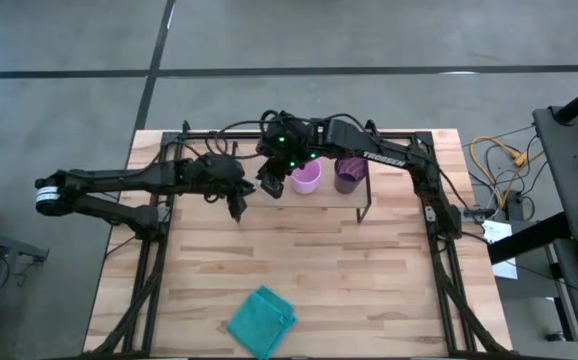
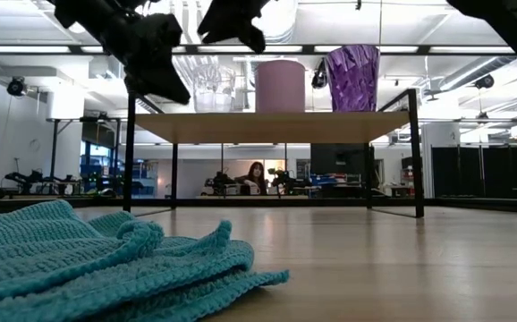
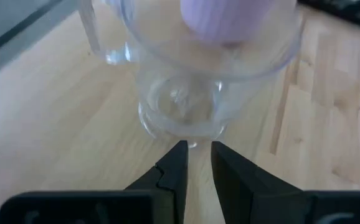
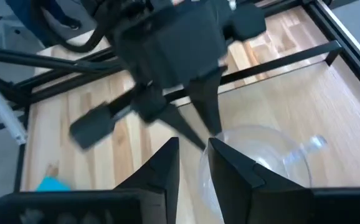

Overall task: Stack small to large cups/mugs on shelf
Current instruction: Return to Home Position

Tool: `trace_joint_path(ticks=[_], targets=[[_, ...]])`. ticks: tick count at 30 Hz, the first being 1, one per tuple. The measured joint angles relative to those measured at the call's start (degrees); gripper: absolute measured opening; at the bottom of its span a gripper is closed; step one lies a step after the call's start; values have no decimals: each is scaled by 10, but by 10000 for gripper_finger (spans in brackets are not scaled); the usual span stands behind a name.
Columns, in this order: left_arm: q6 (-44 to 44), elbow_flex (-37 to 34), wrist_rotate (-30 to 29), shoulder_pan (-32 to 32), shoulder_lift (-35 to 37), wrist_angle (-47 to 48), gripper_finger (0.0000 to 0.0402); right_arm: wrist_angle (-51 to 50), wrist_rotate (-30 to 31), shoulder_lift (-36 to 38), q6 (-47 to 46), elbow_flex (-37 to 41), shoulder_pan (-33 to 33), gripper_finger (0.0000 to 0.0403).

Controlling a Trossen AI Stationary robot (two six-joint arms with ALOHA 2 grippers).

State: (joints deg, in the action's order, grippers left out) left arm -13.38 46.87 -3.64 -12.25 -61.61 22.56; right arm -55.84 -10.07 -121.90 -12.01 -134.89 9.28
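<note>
From above, the glass cup (image 2: 214, 89) cannot be made out. The two dark arms meet over the 9 o'clock end of the shelf (image 2: 272, 126) and cover that spot. The low view cuts both arms off at its upper edge and shows the shelf's plank only edge-on.

The right gripper (image 4: 192, 142) hangs above the cup. Its wrist view takes in the cup's rim and handle, blurred, with the other arm's head dark across the middle. The left gripper (image 3: 197, 146) comes in from the shelf's 9 o'clock side, its tips just short of the cup's foot. I cannot tell whether they touch it. On each gripper the fingers are drawn close with only a thin slit between them, and they grip nothing.

Three vessels stand upright in a row on the shelf, at the table's (image 1: 369, 290) 12 o'clock side. The glass cup is at 9 o'clock, the pink mug (image 2: 280, 86) is in the middle, and the purple tumbler (image 2: 352, 79) is at 3 o'clock, with small gaps between them. The pink mug shows through the glass. From above, the mug's mouth looks pale and the tumbler's dark, and no more can be told of their insides.

A teal cloth (image 1: 262, 320) lies crumpled at the table's 6 o'clock. A person (image 2: 257, 174) shows far back in the room, seen under the plank.
</note>
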Motion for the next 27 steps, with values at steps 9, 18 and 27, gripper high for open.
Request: trace_joint_path(ticks=[9,18,27], targets=[[0,13,0,0,93,-6,56,-82,-4,41,-37,-1,-6,83],[2,47,0,0,211,-12,57,-134,-4,99,-52,-1,-19,77],[3,41,0,0,286,-15,57,-134,-4,149,-80,-1,-20,83]])
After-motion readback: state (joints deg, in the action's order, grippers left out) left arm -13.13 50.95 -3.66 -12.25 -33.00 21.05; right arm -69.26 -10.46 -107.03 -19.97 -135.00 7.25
